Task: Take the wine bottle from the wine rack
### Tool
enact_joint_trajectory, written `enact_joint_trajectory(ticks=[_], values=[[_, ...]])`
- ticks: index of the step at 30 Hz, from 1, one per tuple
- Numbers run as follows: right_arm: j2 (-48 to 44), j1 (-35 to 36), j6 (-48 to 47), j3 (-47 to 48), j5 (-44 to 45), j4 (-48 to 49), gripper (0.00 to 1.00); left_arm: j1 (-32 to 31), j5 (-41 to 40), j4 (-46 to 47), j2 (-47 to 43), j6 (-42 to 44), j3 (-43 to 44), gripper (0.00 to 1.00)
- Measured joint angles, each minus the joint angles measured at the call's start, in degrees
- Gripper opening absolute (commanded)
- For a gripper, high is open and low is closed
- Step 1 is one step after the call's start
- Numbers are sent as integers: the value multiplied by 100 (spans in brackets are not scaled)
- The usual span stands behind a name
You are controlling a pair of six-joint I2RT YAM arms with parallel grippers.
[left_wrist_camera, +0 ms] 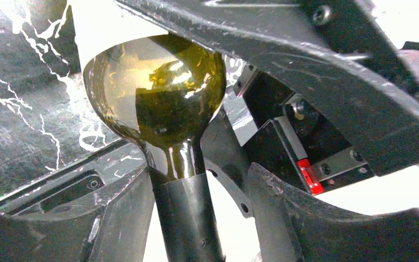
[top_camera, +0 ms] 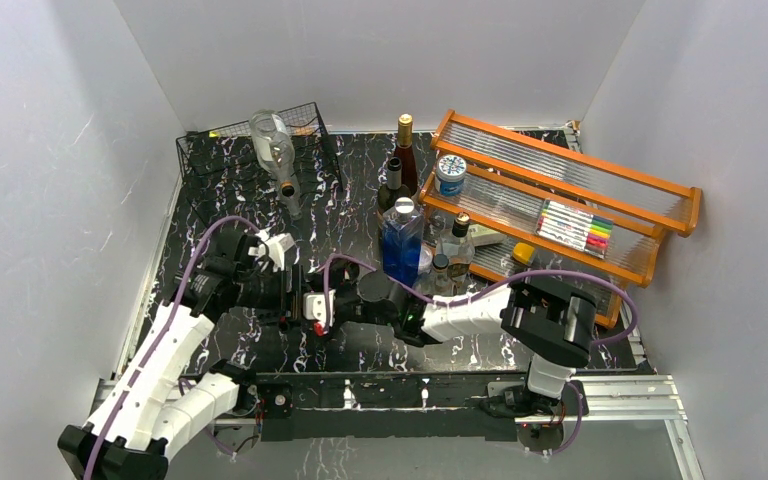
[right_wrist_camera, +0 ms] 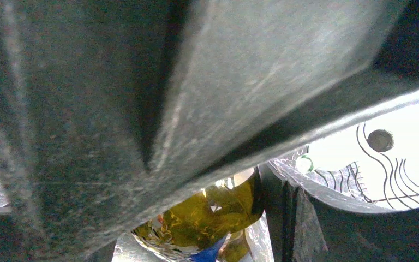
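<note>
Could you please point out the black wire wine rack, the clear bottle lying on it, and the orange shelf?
wine rack [top_camera: 215, 160]: top external view, wire grid left of the bottle.
clear bottle [top_camera: 272, 140]: top external view, middle of its body.
orange shelf [top_camera: 694, 212]: top external view, its right end panel.

Freed from the black thin-wire grid rack [top_camera: 225, 160]: an olive-green glass wine bottle [left_wrist_camera: 158, 93]
The bottle's rounded shoulder narrows to a black-sleeved neck; its pose is unclear; the boxy rack stands far left, well apart.

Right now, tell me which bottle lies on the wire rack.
The clear glass bottle, neck sloping off the black rack; the bottles beside the orange shelf stand upright.
</note>
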Motion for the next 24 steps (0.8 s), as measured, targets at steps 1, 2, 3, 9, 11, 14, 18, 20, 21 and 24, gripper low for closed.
enact_joint_trajectory(ticks=[1,2,3,9,11,14,18,20,21,24], values=[[0,-9,52,-31,13,76,62,0,0,24,-2,7,39,60],[0,-13,92,-59,28,151,61,0,-2,46,-2,17,76,60],[0,-24,149,-83,52,225,60,0,-11,55,-2,26,109,60],[4,-101,474,-258,162,721,59,0,-323,33,-109,48,409,63],[4,-127,608,-258,201,793,59,0,-452,39,-234,79,549,65],[4,-184,826,-258,254,892,59,0,-686,44,-496,138,785,67],[4,-243,1069,-258,328,1001,60,0,-1073,186,-898,192,1036,68],[4,-271,1196,-258,396,1060,60,0,-1202,404,-1150,214,1058,68],[4,-286,1276,-258,439,1093,60,0,-1228,533,-1279,229,1056,68],[4,-315,1478,-258,595,1169,60,0,-1250,1091,-1679,299,879,67]])
